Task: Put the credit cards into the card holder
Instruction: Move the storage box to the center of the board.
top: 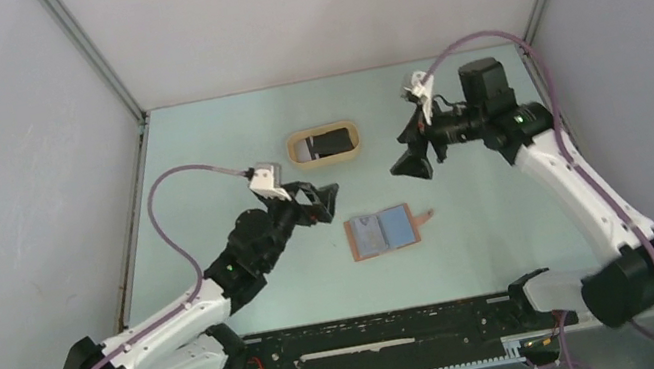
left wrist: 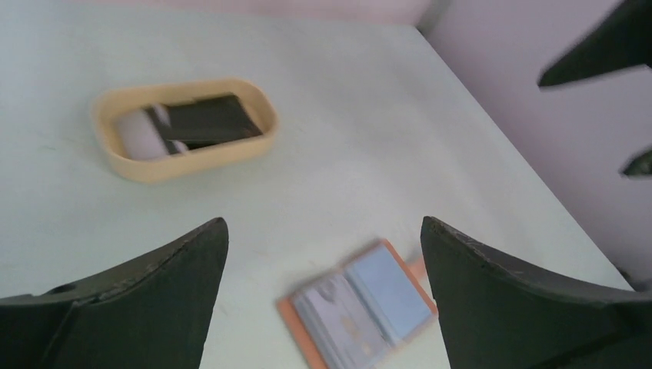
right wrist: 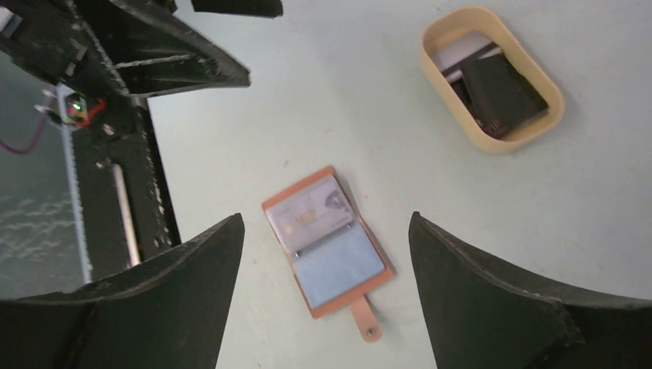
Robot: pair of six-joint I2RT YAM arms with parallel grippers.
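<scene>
Card holder, flat, rectangular, perhaps leather

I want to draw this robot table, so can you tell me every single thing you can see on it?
card holder: one, reddish-brown outside, pale blue-grey inside, lying open mid-table.
pale card: one, silvery, in one pocket of the holder.
tray: one, tan oval, on the far side of the table beyond the holder.
credit cards: at least one, dark, inside the tray; exact count unclear.
table: one, pale green.
left claw: one, black, open and empty, just left of the holder.
right claw: one, black, open and empty, to the right of the tray.
</scene>
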